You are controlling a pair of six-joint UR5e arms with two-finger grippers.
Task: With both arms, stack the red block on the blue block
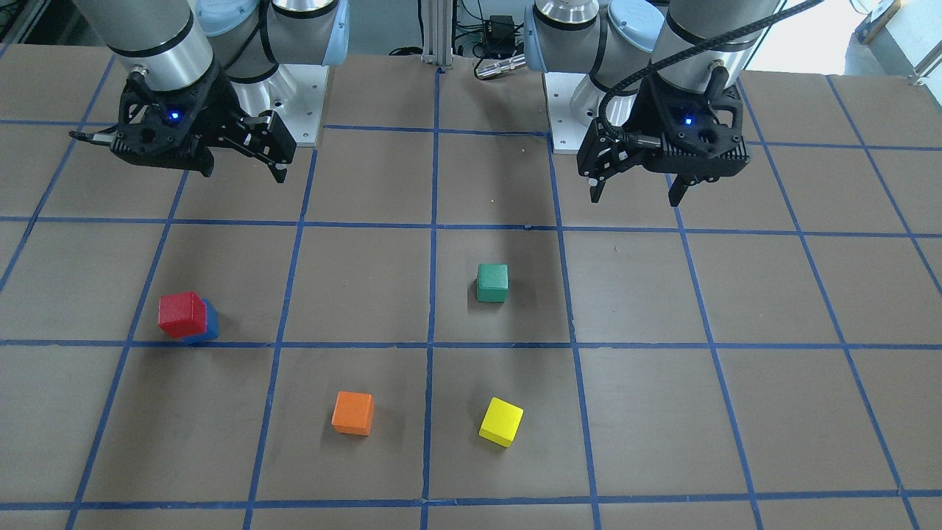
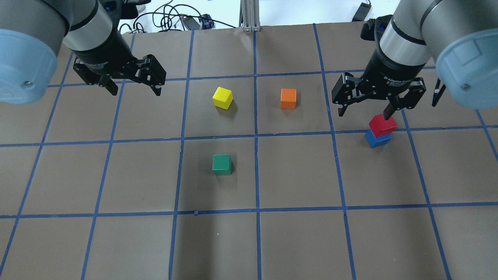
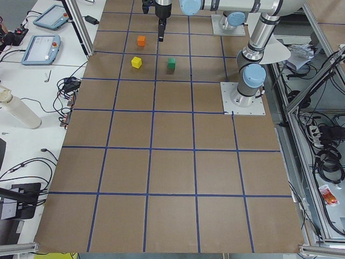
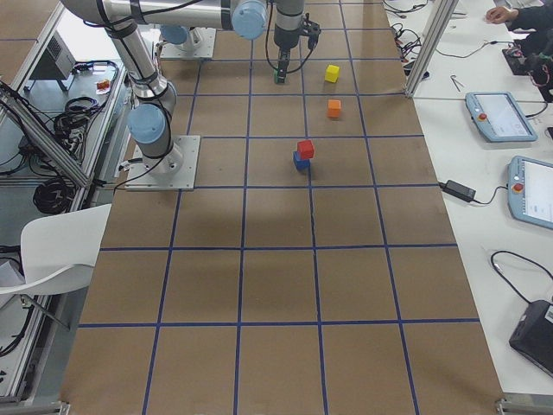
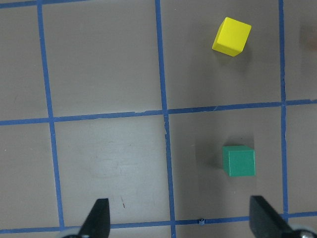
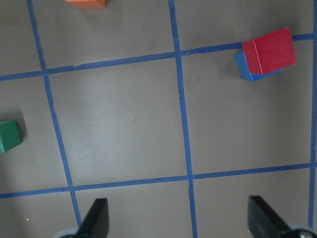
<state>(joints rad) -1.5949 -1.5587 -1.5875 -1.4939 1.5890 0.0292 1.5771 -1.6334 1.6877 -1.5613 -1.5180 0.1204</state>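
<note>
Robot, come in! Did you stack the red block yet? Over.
Left claw, right claw: open, empty. Red block on blue block, slightly askew. Claws hang clear of both.

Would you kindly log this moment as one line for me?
red block on blue block | left gripper open, empty | right gripper open, empty

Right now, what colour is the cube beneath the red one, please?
The lower cube is blue; clearest from overhead.
</note>
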